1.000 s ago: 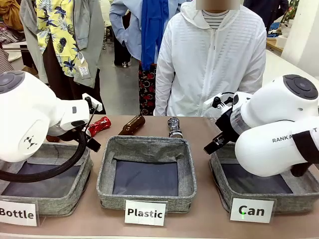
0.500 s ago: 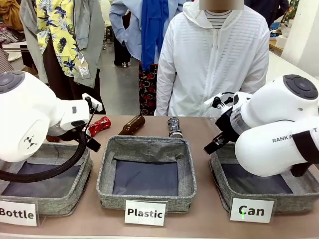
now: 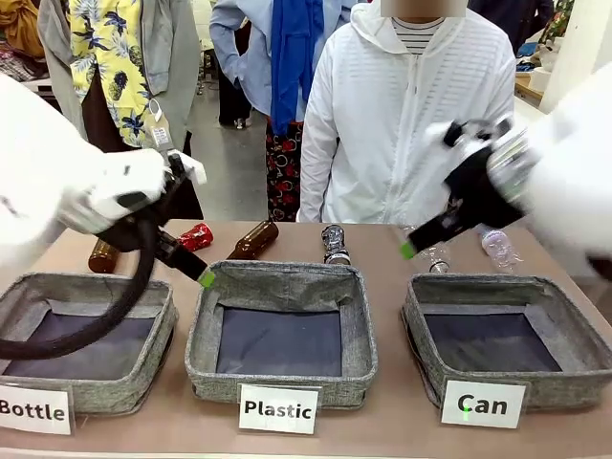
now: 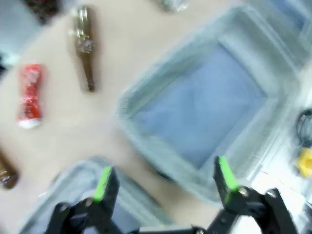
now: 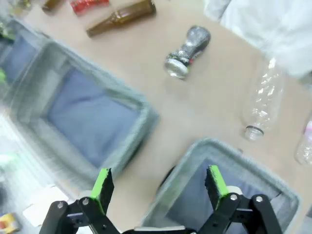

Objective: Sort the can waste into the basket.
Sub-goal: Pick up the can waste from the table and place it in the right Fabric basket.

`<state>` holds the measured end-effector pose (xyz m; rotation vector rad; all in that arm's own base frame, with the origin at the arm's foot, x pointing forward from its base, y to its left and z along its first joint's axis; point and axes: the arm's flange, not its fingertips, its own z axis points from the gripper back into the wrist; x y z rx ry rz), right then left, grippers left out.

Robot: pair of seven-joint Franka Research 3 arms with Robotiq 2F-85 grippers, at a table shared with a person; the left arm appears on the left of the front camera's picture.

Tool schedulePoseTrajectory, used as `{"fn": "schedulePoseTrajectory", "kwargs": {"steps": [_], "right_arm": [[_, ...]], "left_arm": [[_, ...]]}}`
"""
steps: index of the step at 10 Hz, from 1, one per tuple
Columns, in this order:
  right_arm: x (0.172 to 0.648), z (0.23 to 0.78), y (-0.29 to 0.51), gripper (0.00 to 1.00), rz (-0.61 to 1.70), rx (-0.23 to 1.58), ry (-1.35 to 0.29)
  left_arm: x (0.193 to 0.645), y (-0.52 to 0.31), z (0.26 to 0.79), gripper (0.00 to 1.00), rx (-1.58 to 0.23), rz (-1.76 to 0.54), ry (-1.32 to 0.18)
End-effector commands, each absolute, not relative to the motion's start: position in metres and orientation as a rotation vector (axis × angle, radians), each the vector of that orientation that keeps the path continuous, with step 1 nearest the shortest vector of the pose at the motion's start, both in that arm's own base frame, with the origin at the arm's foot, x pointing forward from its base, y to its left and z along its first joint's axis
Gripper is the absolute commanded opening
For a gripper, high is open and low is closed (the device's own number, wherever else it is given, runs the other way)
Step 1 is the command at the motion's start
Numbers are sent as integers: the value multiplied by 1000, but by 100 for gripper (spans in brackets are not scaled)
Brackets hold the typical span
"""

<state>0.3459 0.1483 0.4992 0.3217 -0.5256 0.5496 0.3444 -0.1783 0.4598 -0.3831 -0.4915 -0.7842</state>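
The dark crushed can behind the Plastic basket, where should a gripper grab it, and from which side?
Probably from straight above, closing across its crumpled middle: the dark can lies on its side, with bare table along both flanks.

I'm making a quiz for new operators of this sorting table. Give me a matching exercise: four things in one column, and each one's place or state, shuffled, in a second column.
Things:
1. red can
2. dark can
3. Can basket
4. left gripper

Places or states:
A. at the robot's right end of the basket row
B. open, by the Plastic basket's far left corner
C. on the table between two brown bottles
D. on the table behind the right part of the Plastic basket's far rim

Pairs: 1-C; 2-D; 3-A; 4-B
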Motion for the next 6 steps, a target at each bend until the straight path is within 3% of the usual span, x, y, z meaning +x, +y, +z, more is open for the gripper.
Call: {"fn": "schedulePoseTrajectory", "kwargs": {"steps": [1, 3, 6], "right_arm": [[330, 547, 85, 100, 417, 587, -477], [313, 549, 5, 100, 303, 837, -531], [297, 482, -112, 100, -70, 1100, -625]], "left_arm": [[319, -104, 508, 100, -620, -813, -356], [312, -28, 518, 100, -840, -726, -377], [293, 92, 469, 100, -1220, -407, -557]]}}
